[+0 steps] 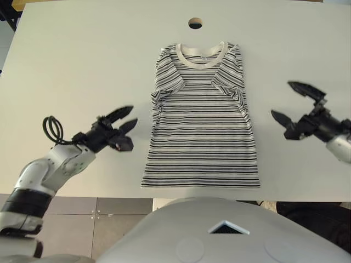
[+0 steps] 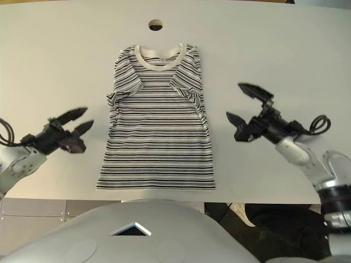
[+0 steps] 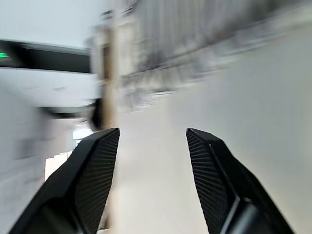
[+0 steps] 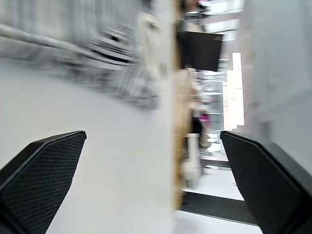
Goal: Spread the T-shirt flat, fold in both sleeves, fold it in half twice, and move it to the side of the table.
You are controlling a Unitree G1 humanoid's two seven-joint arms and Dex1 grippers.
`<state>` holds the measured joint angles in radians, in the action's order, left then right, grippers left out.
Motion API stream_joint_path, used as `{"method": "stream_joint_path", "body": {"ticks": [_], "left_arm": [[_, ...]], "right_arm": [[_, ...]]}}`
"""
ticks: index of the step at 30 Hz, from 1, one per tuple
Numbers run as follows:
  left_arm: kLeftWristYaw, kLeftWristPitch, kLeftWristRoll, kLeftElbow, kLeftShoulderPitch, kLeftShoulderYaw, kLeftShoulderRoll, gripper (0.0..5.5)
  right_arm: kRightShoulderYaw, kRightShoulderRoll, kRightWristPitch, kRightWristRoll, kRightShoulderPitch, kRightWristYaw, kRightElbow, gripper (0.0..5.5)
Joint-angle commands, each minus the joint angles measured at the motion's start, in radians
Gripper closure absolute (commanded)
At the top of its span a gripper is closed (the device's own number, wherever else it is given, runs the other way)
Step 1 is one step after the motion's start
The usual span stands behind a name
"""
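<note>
A black-and-white striped T-shirt (image 1: 202,123) with a cream collar lies flat in the middle of the white table (image 1: 77,66), collar away from me. Both sleeves are folded in over the chest. My left gripper (image 1: 124,119) hovers just left of the shirt's lower half, open and holding nothing. My right gripper (image 1: 293,101) hangs right of the shirt at mid height, open wide and holding nothing. In the left wrist view the two dark fingers (image 3: 95,175) stand apart, with the striped shirt (image 3: 195,44) blurred beyond. The right wrist view shows its fingers (image 4: 41,170) wide apart as well.
A round cable hole (image 1: 194,23) sits in the table just beyond the collar. Bare table surface spreads to the left and right of the shirt. The table's near edge (image 1: 109,196) runs just below the shirt's hem.
</note>
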<state>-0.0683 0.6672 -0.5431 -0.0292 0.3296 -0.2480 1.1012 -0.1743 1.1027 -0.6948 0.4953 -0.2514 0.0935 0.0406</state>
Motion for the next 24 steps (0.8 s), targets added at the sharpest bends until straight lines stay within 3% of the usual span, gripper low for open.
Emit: {"method": "stream_joint_path", "body": {"ticks": [1,4,10,21,24], "left_arm": [[-0.148,0.042,0.178,0.122,0.206,0.049,0.117,2.92],[-0.239,0.024,0.212,0.182,0.285,0.069,0.141,2.92],[-0.420,0.015,0.234,0.261,0.258,0.004,0.107,2.92],[-0.539,0.056,0.250,0.208,0.150,-0.044,0.022,2.92],[-0.548,0.077,0.245,0.185,0.138,-0.049,0.007,3.44]], "right_arm": [[0.055,0.096,0.002,-0.058,-0.199,0.143,-0.144,0.41],[0.059,0.134,0.028,-0.079,-0.292,0.267,-0.239,0.41],[0.022,0.163,0.070,-0.081,-0.340,0.466,-0.341,0.41],[-0.109,0.098,0.051,-0.103,-0.235,0.621,-0.371,0.41],[-0.143,0.071,0.039,-0.115,-0.185,0.642,-0.344,0.99]]}}
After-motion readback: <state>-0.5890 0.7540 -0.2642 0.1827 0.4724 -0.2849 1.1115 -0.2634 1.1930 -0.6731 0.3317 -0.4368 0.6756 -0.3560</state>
